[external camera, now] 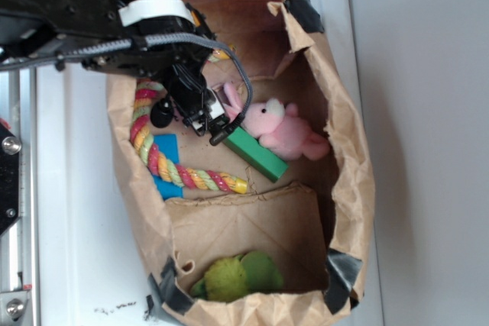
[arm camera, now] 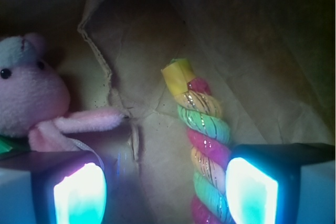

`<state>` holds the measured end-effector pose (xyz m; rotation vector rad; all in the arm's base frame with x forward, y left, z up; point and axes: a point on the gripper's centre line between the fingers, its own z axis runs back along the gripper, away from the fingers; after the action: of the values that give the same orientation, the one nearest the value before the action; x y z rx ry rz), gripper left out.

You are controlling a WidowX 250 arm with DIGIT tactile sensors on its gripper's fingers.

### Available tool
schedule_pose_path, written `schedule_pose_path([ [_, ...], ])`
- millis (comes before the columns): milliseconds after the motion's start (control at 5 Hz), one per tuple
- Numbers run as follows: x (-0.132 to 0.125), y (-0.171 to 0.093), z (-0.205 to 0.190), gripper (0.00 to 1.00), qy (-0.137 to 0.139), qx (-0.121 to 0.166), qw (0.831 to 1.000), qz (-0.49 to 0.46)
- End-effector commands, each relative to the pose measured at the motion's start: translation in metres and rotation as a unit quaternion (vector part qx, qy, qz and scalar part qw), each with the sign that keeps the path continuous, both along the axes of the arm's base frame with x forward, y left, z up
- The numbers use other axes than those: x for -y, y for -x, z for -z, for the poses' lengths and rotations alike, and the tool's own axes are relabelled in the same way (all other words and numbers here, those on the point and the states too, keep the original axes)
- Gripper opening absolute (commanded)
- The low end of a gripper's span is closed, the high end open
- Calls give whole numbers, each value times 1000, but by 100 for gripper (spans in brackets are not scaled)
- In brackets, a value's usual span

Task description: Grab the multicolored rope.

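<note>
End effector [external camera: 216, 124] hangs inside the brown paper bag [external camera: 348, 150], fingers spread wide, nothing held. In the wrist view both fingertips [arm camera: 79, 195] glow at the bottom corners with bag floor and rope between them. Multicolored rope [external camera: 164, 162] lies curved in a C on the bag floor along the left side, its one end just beside the right fingertip in the wrist view, not gripped. Pink plush bunny [external camera: 279, 129] sits to the right of the end effector, resting against a green block [external camera: 256, 154]. Blue piece [external camera: 164, 162] lies under the rope. Green plush toy [external camera: 237, 276] sits in the bag's lower section. Bag rests on a white worktop [external camera: 84, 250].
</note>
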<state>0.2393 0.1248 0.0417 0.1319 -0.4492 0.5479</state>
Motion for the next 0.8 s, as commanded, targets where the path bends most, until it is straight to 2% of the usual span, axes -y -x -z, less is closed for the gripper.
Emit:
schedule_pose_path([
  [0, -32, -8, 13, 100, -47, -10, 998, -37],
  [200, -37, -6, 16, 100, -61, -10, 997, -41],
  [400, -34, -6, 15, 100, -57, -4, 998, -35],
  [600, -32, -4, 13, 0, -42, -2, 998, -38],
])
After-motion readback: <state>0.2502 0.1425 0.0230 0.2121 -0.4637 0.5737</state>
